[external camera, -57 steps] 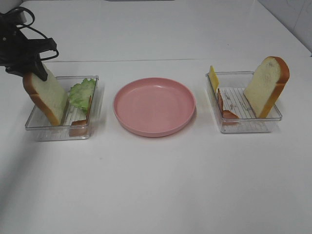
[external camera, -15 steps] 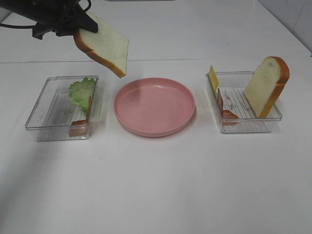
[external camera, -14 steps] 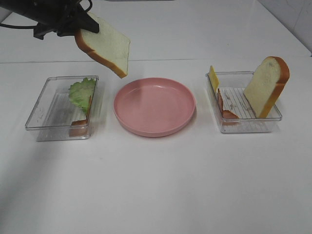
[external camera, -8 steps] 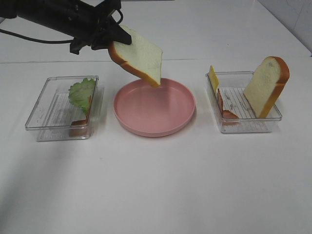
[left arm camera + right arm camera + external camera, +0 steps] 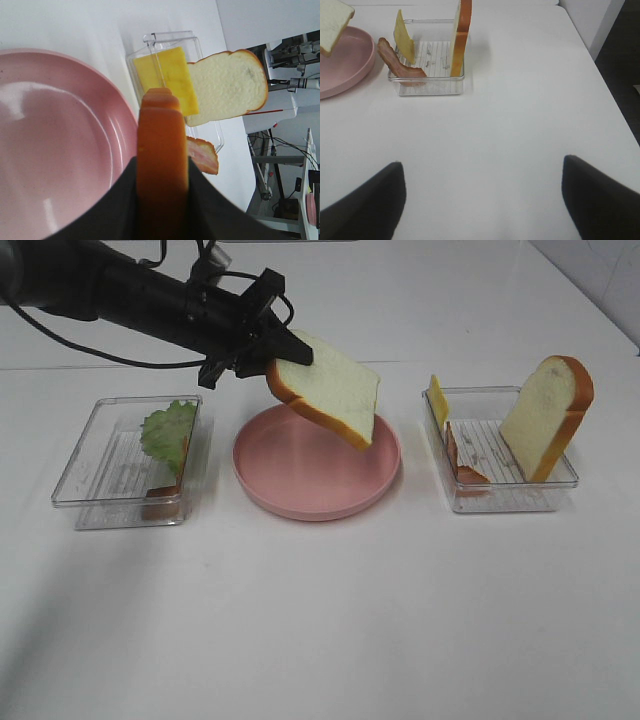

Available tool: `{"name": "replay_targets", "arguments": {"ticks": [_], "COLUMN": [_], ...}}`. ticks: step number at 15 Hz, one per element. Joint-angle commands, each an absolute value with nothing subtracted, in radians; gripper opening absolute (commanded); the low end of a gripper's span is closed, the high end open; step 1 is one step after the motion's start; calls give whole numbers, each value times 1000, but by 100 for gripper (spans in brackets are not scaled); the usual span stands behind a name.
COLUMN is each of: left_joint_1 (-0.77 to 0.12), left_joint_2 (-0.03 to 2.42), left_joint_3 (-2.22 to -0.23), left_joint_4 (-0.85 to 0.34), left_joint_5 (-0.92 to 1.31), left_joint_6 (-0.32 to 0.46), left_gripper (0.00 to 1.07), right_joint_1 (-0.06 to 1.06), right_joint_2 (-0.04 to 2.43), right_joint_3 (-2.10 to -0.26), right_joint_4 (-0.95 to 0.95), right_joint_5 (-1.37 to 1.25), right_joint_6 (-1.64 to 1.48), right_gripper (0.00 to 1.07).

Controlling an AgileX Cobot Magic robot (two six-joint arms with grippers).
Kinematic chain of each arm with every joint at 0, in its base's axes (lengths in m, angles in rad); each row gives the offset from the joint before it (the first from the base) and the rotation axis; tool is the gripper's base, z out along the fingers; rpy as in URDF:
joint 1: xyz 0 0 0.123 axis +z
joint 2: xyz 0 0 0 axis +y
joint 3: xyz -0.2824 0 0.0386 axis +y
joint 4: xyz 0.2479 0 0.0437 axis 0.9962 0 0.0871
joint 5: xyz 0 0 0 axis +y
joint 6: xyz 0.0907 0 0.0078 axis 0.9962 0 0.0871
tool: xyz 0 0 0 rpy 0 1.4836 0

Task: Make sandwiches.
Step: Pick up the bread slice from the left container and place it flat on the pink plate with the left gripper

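Exterior high view: pink plate (image 5: 300, 478) sits mid-way on the white table (image 5: 320, 620), with a clear tray on each side of it.
Left gripper (image 5: 283, 358): clamped on the orange crust edge of a bread slice, above the plate's rear-left rim.
Held bread slice (image 5: 330, 390): raised over the plate and tilted, lower corner pointing down toward the plate's right half.
Left tray (image 5: 115, 512): left of the plate; a lettuce leaf (image 5: 165, 433) leans against the wall nearest the plate, with a bacon strip (image 5: 162, 495) below it.
Right tray (image 5: 510, 498): right of the plate; the cheese slice (image 5: 437, 400) stands at the wall nearest the plate, a second bacon strip (image 5: 462, 465) just beside it, and the second bread slice (image 5: 545, 415) stands upright at the wall farthest from the plate.
Right gripper (image 5: 482, 200): jaws spread wide above bare table, well apart from the plate.
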State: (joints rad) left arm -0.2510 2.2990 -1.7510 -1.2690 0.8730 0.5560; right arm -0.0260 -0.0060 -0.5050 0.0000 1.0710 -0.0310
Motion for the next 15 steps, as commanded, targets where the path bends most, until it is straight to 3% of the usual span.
{"name": "replay_targets", "arguments": {"ticks": [1, 5, 9, 15], "left_joint_1": [-264, -267, -267, -273], "left_joint_2": [2328, 2349, 2352, 2400], "left_joint_3": [-1766, -1766, -1766, -1766], "left_joint_4": [-1266, -1243, -1199, -1215], "left_joint_5": [893, 879, 853, 841], "left_joint_6": [529, 529, 457, 456], "left_gripper": [0, 0, 0, 0], "right_joint_1": [-34, -34, -34, -34], "right_joint_2": [-18, -18, -18, -18], "right_joint_3": [-505, -505, -505, -505], "right_joint_4": [0, 0, 0, 0], "right_joint_5": [1058, 1058, 1058, 1058], "right_joint_6": [-36, -36, -36, -36], "right_gripper": [81, 81, 81, 81]}}
